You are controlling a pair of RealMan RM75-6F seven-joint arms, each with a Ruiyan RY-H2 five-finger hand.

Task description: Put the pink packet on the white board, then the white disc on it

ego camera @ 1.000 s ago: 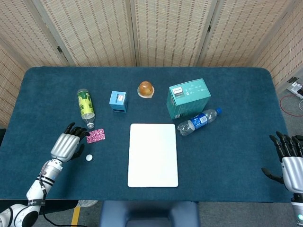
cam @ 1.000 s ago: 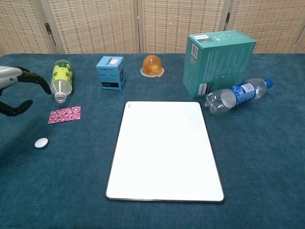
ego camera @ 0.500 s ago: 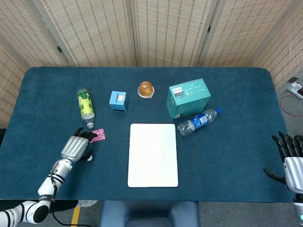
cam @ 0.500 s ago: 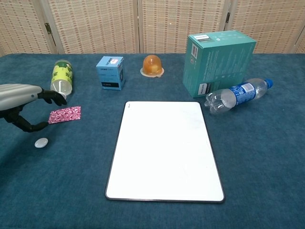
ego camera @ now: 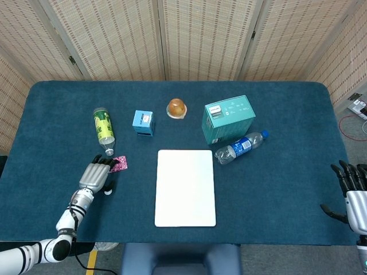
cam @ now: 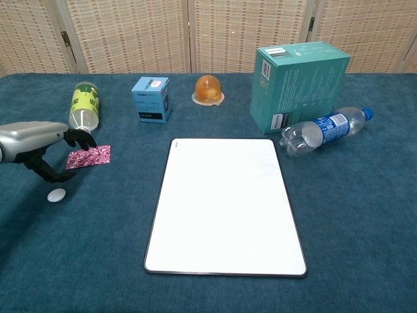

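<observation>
The pink packet lies flat on the blue cloth, left of the white board. A small white disc sits just in front of the packet. My left hand hovers low at the packet's left end. Its fingertips are over that edge and the thumb is curved down between packet and disc, holding nothing. My right hand is at the table's near right corner with fingers spread and empty; only the head view shows it.
A green-labelled bottle lies just behind the packet. Further back stand a small blue box, an orange cup and a teal box. A water bottle lies at the board's far right corner.
My left hand has moved right and down toward the pink packet, bringing its fingertips to the packet's left end. Packet and disc have not moved. The right hand is almost unchanged.
</observation>
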